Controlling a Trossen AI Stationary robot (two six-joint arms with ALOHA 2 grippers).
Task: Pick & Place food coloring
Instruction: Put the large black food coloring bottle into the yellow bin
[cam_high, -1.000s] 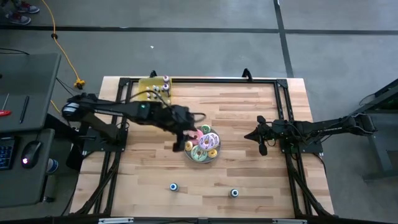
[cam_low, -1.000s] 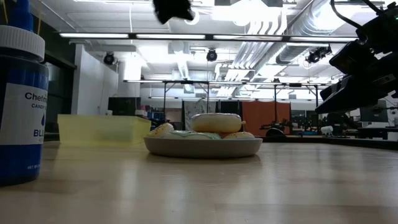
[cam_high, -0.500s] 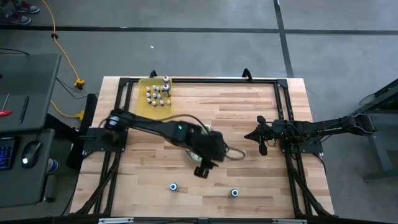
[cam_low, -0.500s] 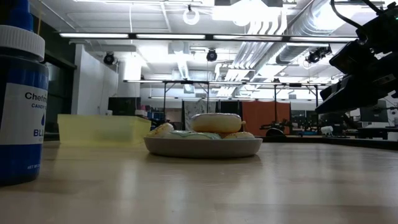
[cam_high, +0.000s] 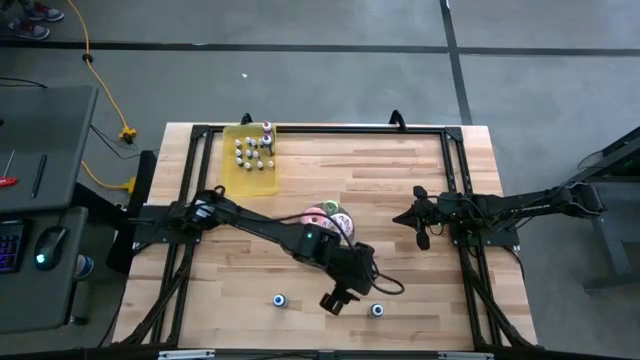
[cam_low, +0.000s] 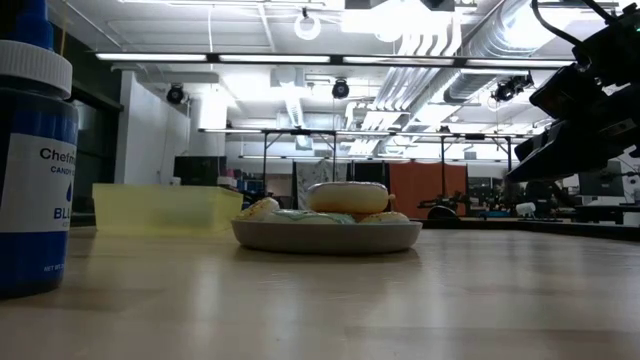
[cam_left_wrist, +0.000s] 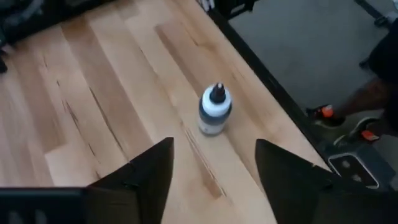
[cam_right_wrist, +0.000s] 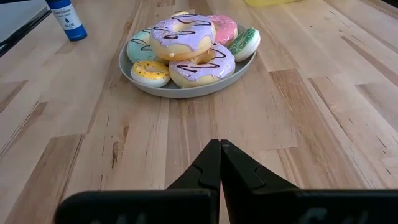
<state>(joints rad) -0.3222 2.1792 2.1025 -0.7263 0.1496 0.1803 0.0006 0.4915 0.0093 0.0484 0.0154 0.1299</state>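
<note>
The food coloring bottles (cam_high: 255, 152) stand on a yellow tray at the table's far left. Two more small bottles stand near the near edge, one (cam_high: 281, 299) to the left and one (cam_high: 377, 310) to the right. My left gripper (cam_high: 335, 300) hangs between these two, open. In the left wrist view a white-capped bottle (cam_left_wrist: 216, 112) stands upright on the wood just ahead of the open fingers (cam_left_wrist: 214, 149); which of the two it is I cannot tell. My right gripper (cam_right_wrist: 219, 162) is shut and waits at the table's right side (cam_high: 420, 225), pointing at the doughnut plate.
A grey plate of frosted doughnuts (cam_right_wrist: 186, 53) sits mid-table, partly under my left arm in the high view (cam_high: 330, 218). A blue bottle (cam_low: 35, 150) stands close to the low camera. The yellow tray (cam_low: 165, 208) shows behind it. A black frame (cam_high: 320, 128) rims the table.
My left arm has swung from above the doughnut plate toward the table's near edge and somewhat to the right, ending between the two lone bottles. The plate, the bottles and my right arm have stayed where they were.
</note>
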